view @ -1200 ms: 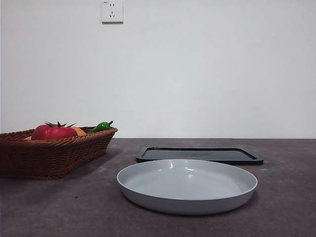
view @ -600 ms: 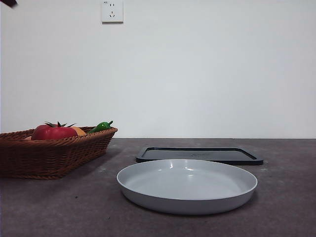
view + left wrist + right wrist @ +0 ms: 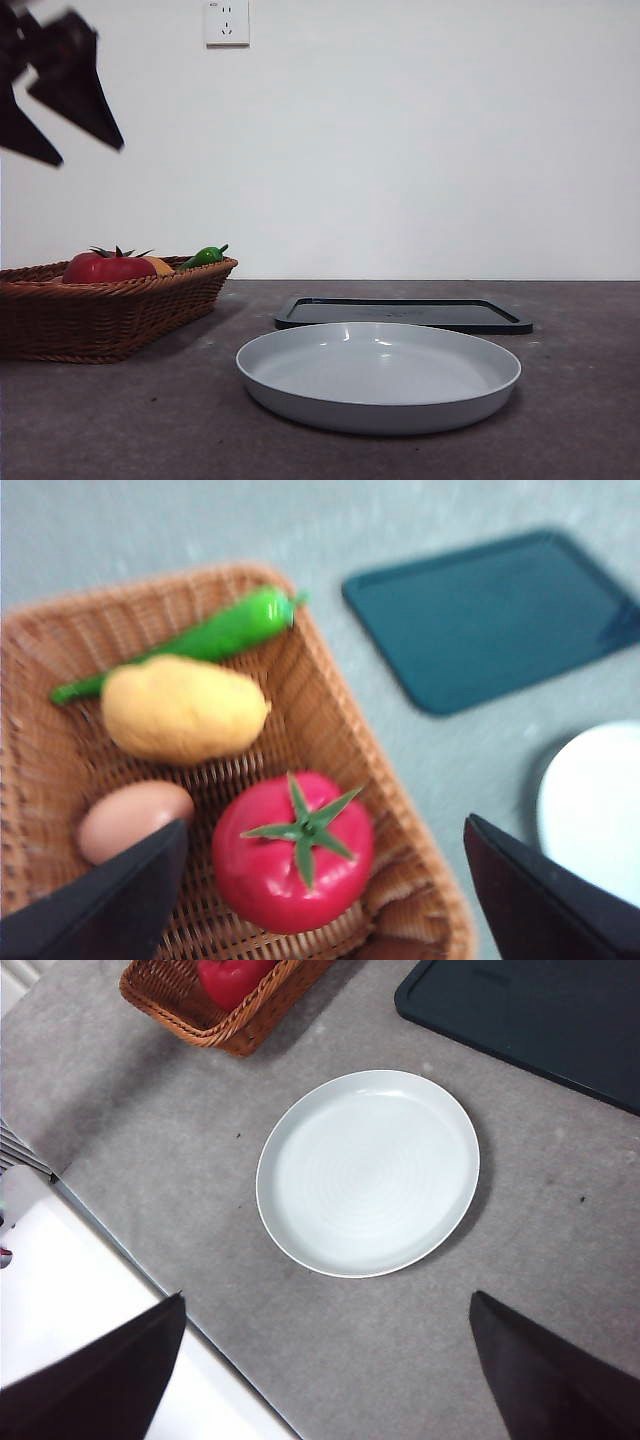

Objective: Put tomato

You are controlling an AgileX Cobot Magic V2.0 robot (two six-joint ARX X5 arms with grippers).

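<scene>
The tomato (image 3: pixel 108 268), glossy red with a green stem cap, lies in a wicker basket (image 3: pixel 100 320) at the table's left. My left gripper (image 3: pixel 85 152) hangs high above the basket, open and empty. In the left wrist view the tomato (image 3: pixel 293 852) shows in the basket (image 3: pixel 330 710) below and between the spread jaws of that gripper (image 3: pixel 322 825). My right gripper (image 3: pixel 327 1298) is open and empty, high over the table, looking down on a plate (image 3: pixel 270 1140); the tomato (image 3: pixel 232 978) and basket (image 3: pixel 230 1030) sit at that picture's edge.
A light grey plate (image 3: pixel 380 400) stands at the table's front middle, a flat dark tray (image 3: pixel 400 313) behind it. The basket also holds a green pepper (image 3: pixel 215 635), a yellow rounded fruit (image 3: pixel 180 708) and a brown egg (image 3: pixel 130 818).
My left gripper has come down into the front view's top left corner, from a mere tip half a second ago. The tomato, basket, plate and tray have not moved.
</scene>
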